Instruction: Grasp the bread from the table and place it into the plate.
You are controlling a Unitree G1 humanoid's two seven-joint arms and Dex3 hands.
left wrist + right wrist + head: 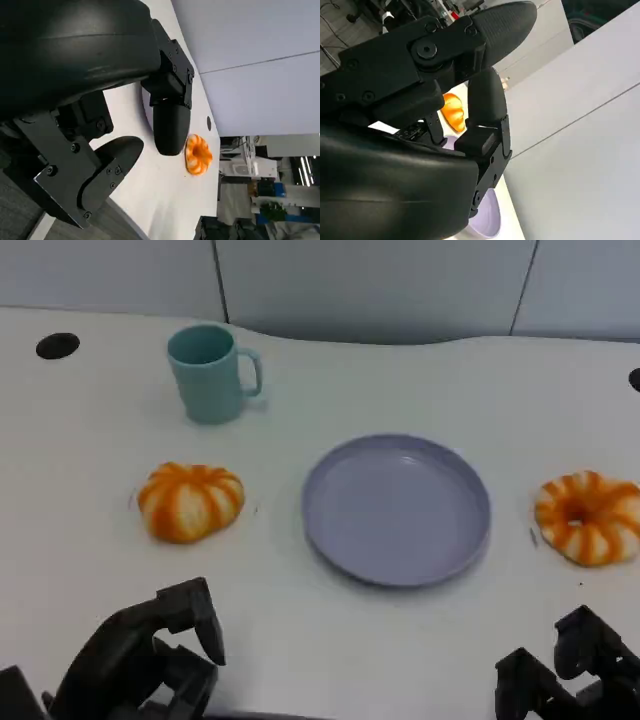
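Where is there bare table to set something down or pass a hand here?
Bare table runs along the near edge between the left hand and right hand, before the empty lavender plate. More lies behind the plate, right of the teal mug. It is tighter between the plate and either orange-striped bread, left or right.

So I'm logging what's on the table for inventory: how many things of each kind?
Bread: 2, one left of the plate, one right of it
Plate: 1
Mug: 1
Total: 4
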